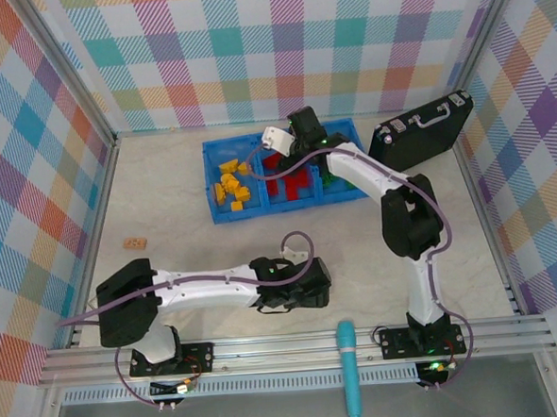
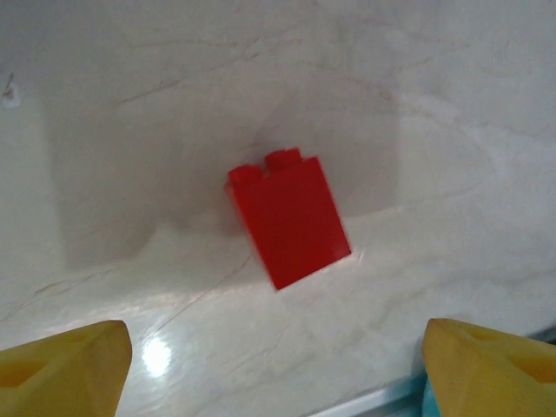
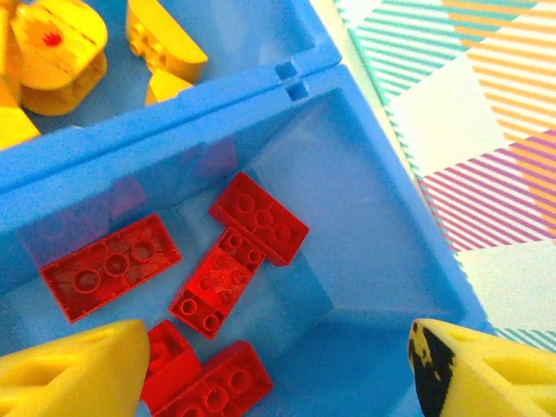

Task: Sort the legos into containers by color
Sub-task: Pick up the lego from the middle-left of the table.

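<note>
- Furthest left, a lone tan brick [image 1: 135, 243] lies flat on the pale table [image 1: 194, 223]. It is well apart from the left gripper [image 1: 297, 285], back behind its fingers.
- Next, that gripper's two yellow fingertips [image 2: 61, 365] stand wide apart with nothing clamped, one at each lower corner of the left wrist view.
- Ahead of those tips, a red brick [image 2: 289, 217] rests on the table roughly midway across the gap. It touches neither finger, its studs point away from them, and its body is skewed to the line between them.
- Further right, the right gripper [image 3: 278, 373] hangs over the middle compartment of the blue bin [image 3: 174, 113]. Its yellow fingertips [image 3: 74, 369] are spread and grip nothing; the other tip has a black patch.
- Beyond the divider, up and to the left of these fingers in the right wrist view, yellow bricks [image 3: 61, 43] lie in the neighbouring compartment.
- Below and just ahead of the open fingers, several red bricks [image 3: 258, 217] lie scattered on the compartment floor. Two more sit close by the left tip.
- From above, a bit of green [image 1: 328, 179] shows in the third compartment, to the right of the fingers and partly hidden by the arm.
- Rightmost, a black case [image 1: 425, 129] with a handle sits near the bin's right end, clear of both sets of fingers.
</note>
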Controlling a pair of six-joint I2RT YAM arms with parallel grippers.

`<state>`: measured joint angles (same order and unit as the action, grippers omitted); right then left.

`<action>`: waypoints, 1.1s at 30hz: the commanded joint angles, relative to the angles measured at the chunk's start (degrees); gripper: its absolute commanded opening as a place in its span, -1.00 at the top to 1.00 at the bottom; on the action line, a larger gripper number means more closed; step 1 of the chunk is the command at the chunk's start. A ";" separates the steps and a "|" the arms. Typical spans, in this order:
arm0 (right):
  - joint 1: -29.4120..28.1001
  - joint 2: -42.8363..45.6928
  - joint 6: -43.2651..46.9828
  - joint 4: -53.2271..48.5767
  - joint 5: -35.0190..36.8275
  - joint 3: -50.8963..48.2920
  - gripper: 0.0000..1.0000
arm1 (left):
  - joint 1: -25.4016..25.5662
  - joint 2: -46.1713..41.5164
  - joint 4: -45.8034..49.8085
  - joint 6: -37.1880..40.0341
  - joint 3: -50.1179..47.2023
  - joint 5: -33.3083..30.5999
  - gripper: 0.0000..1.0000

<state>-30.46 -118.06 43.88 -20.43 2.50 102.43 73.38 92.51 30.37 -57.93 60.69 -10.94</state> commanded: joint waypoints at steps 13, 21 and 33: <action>7.04 32.05 -18.57 11.94 -7.86 -20.16 -0.50 | 0.18 15.44 2.03 -3.42 11.53 -5.24 -0.44; 7.31 45.93 -22.39 11.58 -9.26 -29.78 -0.47 | -0.40 16.57 4.45 -4.08 12.02 -5.48 -0.03; 7.25 61.09 -32.06 5.86 -10.85 -34.78 -0.41 | -0.77 16.30 5.78 -1.44 8.67 -3.57 0.41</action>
<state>-22.94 -59.51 18.00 -12.91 -6.83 68.88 73.25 108.33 32.95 -60.62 71.46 -15.11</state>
